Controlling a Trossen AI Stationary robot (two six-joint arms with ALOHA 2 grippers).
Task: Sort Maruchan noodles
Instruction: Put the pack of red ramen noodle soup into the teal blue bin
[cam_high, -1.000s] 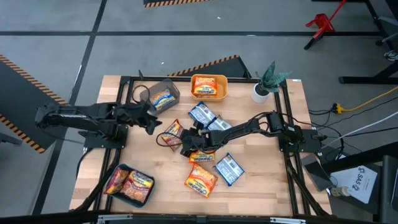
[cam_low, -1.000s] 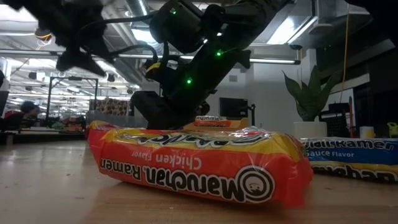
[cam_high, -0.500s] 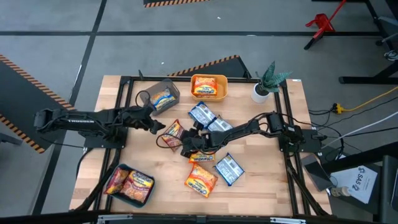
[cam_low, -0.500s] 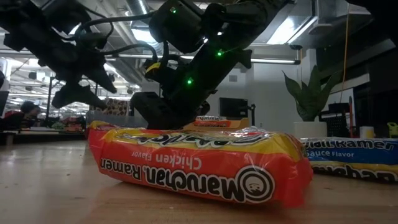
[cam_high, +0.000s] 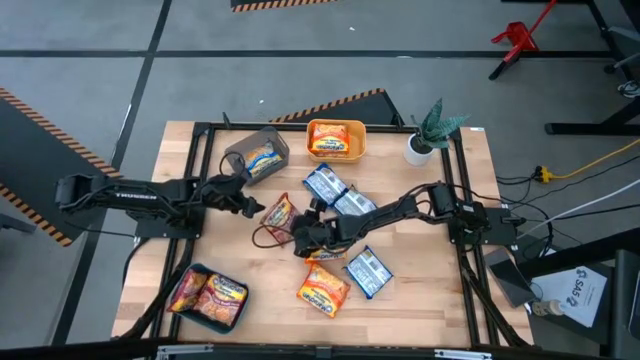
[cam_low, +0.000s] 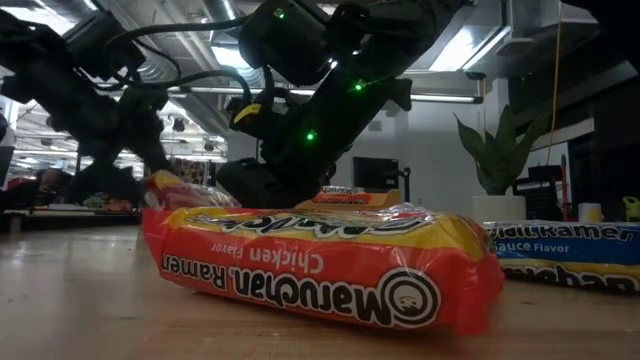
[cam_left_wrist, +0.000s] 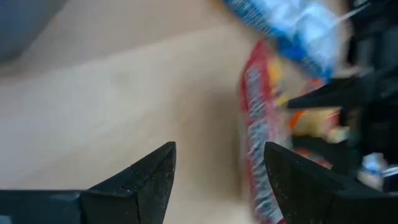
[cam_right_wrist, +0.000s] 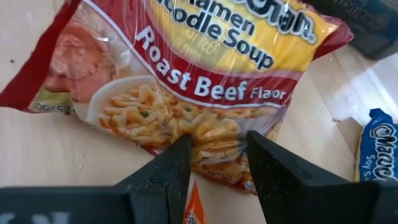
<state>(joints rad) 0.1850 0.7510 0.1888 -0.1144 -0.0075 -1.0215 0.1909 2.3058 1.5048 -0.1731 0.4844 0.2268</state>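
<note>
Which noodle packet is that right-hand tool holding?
The red Roast Beef packet in the middle of the table. The right tool pinches its edge, while the blue packets and the orange packet lie loose on the wood nearby.

We see the left tool (cam_high: 255, 207) reach toward three o'clock, now wider, just beside the red packet (cam_high: 279, 212), which has shifted.
</note>
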